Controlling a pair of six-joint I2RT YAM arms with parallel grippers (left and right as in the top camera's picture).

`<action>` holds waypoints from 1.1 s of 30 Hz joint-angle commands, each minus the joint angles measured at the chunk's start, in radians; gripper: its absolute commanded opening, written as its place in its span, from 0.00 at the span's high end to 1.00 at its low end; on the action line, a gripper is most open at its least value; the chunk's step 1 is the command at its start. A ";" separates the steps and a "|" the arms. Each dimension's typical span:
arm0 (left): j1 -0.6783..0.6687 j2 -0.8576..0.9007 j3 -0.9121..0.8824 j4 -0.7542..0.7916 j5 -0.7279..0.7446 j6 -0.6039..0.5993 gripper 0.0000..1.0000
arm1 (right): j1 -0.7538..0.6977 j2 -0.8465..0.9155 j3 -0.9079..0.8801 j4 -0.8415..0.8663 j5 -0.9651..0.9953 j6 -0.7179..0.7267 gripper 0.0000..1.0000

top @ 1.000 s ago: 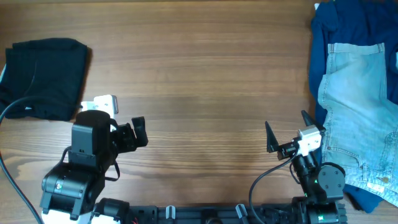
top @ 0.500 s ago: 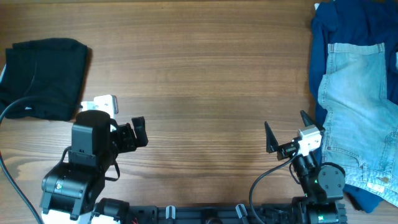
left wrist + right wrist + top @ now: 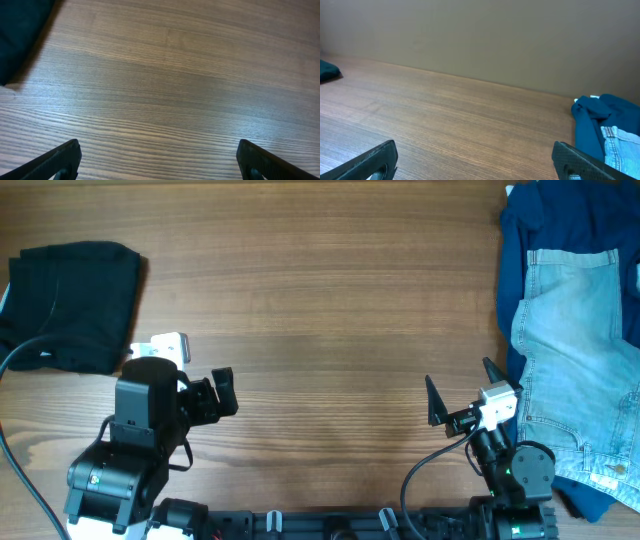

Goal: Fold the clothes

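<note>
We see the pale jeans [image 3: 575,350] heaped on a dark blue garment [image 3: 530,230] at the far right of the table [image 3: 330,300], unfolded, while a black piece [image 3: 70,305] lies folded at far left. The left gripper [image 3: 225,392] and right gripper [image 3: 458,372] gape wide, empty. We judge the next move is the right's: reach and pinch the jeans.
</note>
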 commanded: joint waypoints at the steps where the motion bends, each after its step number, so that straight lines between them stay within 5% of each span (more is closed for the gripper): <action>1: 0.003 -0.003 -0.004 0.002 -0.017 -0.009 0.00 | -0.005 -0.015 0.004 0.007 -0.016 0.006 0.00; 33: 0.003 -0.003 -0.004 0.002 -0.017 -0.009 0.00 | 0.006 -0.014 -0.016 0.042 0.048 0.063 0.00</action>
